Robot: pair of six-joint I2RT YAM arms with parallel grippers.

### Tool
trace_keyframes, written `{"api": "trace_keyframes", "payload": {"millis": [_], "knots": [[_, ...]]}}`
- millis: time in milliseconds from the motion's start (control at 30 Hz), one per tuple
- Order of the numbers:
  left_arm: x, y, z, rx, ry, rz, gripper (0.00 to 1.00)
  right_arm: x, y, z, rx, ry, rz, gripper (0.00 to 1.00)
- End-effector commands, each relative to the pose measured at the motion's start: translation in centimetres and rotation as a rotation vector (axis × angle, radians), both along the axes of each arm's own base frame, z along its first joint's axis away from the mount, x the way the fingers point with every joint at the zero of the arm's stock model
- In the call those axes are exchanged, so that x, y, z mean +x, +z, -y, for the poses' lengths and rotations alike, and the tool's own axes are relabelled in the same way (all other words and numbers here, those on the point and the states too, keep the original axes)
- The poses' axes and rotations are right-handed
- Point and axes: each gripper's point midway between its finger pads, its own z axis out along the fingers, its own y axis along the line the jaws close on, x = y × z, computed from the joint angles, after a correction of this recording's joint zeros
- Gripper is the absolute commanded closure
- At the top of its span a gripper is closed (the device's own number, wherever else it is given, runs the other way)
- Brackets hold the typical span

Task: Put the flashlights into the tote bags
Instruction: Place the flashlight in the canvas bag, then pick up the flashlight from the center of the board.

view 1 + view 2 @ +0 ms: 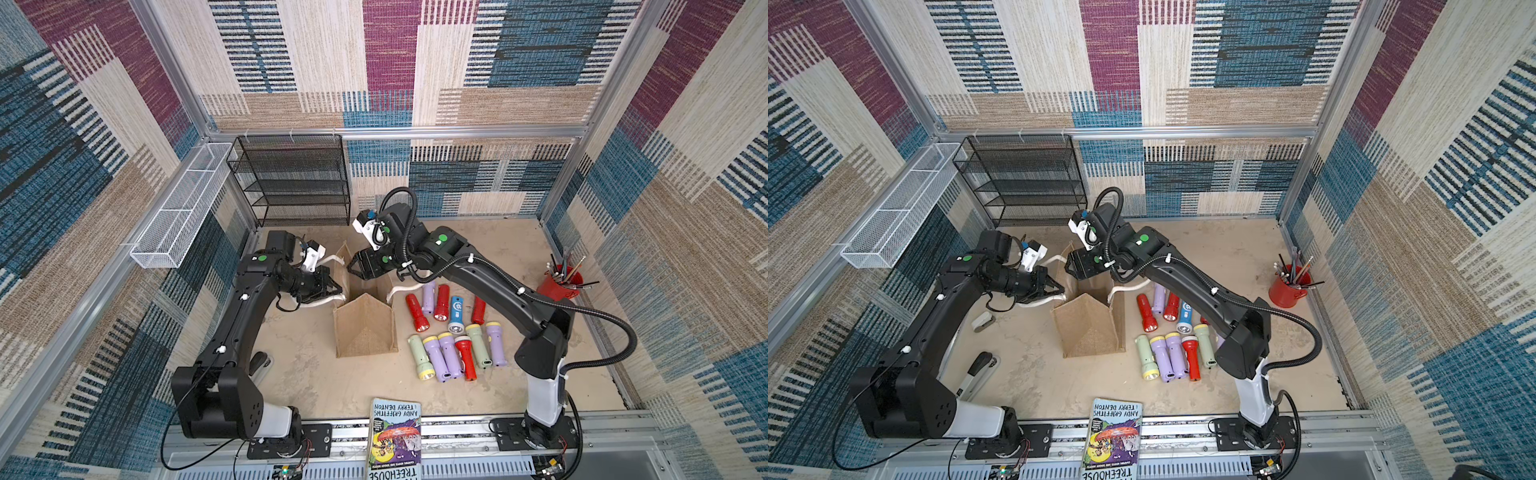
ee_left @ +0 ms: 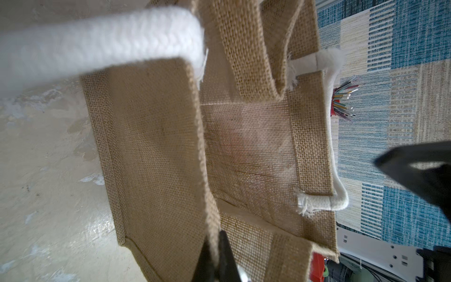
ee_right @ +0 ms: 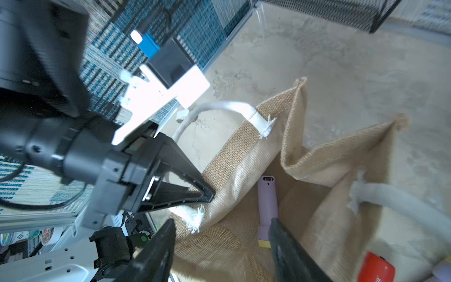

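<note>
Left pincer point(image 1: 337, 288): closed on the rim of the tote bag point(image 1: 365, 328), next to one white rope handle point(image 1: 328, 261).
Right pincer point(image 3: 222, 221): open, jaws spread over the bag's mouth, holding nothing.
Tote bag: tan burlap, upright at the middle of the table point(image 1: 316, 374), mouth open.
Lilac flashlight point(image 3: 268, 202): lying inside the bag, yellow head partly hidden by one finger point(image 3: 288, 246).
Other flashlights point(image 1: 451, 353): red, lilac, green and one blue, in two rows on the table beside the bag, on the right arm's side.
</note>
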Motion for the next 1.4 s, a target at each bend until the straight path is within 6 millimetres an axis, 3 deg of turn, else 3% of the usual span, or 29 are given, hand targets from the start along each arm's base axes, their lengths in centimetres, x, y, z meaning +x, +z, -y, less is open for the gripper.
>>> {"api": "trace_keyframes", "payload": {"millis": [0,100,200,333,433,567,733,1133,1367], "knots": [[0.4,0.6,0.3,-0.026,-0.010,0.016,1.00,2.3,2.0,4.1,-0.008,-0.159,0.084,0.36],[0.2,0.6,0.5,-0.033,-0.024,0.022,1.00,3.8,2.5,9.5,0.017,-0.296,0.092,0.36],[0.0,0.4,0.5,-0.030,-0.034,0.023,1.00,4.9,0.8,16.1,0.004,-0.464,0.069,0.34],[-0.1,0.3,0.6,-0.032,-0.041,0.019,1.00,4.6,-3.6,24.4,-0.035,-0.682,-0.002,0.31],[-0.1,0.3,0.6,-0.034,-0.042,0.017,1.00,3.3,-7.1,28.3,-0.050,-0.778,-0.079,0.29],[0.0,0.4,0.7,-0.035,-0.044,0.018,1.00,1.4,-12.1,30.8,-0.104,-0.819,-0.180,0.28],[0.0,0.2,0.7,-0.038,-0.045,0.011,1.00,0.6,-16.7,32.5,-0.169,-0.846,-0.264,0.28],[-0.2,-0.3,0.8,-0.040,-0.050,-0.005,1.00,0.8,-22.7,32.6,-0.254,-0.824,-0.372,0.32],[-0.1,-0.6,0.8,-0.038,-0.050,-0.013,1.00,0.4,-25.2,33.2,-0.309,-0.829,-0.399,0.33]]}}
